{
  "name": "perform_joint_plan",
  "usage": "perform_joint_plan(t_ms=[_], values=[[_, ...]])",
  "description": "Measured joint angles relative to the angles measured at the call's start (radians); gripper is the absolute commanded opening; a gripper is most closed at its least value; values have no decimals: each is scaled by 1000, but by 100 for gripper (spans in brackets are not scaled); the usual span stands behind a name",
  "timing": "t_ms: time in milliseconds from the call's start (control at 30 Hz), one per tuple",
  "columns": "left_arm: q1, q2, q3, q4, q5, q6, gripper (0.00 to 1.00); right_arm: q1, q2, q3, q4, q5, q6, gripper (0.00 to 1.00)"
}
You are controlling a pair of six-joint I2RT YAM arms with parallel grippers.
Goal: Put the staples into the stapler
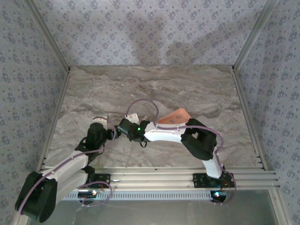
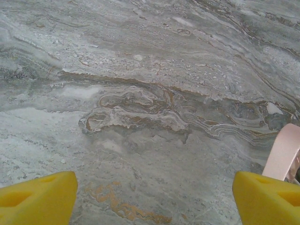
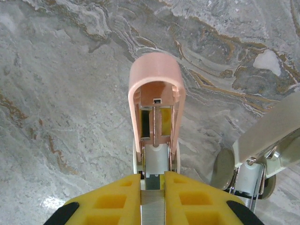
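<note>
The marble desk point(image 1: 187, 89) bears everything. The left arm point(image 1: 65, 166) reaches toward the pink stapler point(image 3: 157, 75) from its left. The left jaws stand spread wide over bare marble, with a pink edge of the stapler just at their right. The right arm point(image 1: 161, 135) stretches in from the stapler's right. A salmon-pink tray point(image 1: 176, 116) lies right of the stapler, partly behind that arm. The stapler's lid is raised open, its spring rod showing, directly ahead of the right jaws. Those are pressed together on a grey ribbed strip of staples point(image 3: 152, 208) at the stapler's near end.
</note>
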Motion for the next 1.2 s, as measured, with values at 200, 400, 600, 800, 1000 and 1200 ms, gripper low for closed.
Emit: perform_joint_plan(t_ms=[200, 400, 600, 800, 1000, 1200], values=[[2, -9, 0, -4, 0, -1, 86, 0, 6, -1, -1, -7, 0, 16], [2, -13, 0, -18, -3, -7, 86, 0, 14, -1, -8, -7, 1, 16], [2, -13, 0, -18, -3, -7, 86, 0, 15, -1, -12, -6, 0, 16], [2, -13, 0, -18, -3, -7, 86, 0, 6, -8, -3, 3, -16, 17], [2, -13, 0, -18, -3, -7, 86, -1, -16, -19, 0, 13, -27, 17], [2, -13, 0, -18, -3, -7, 86, -6, -16, -29, -1, 13, -30, 17]])
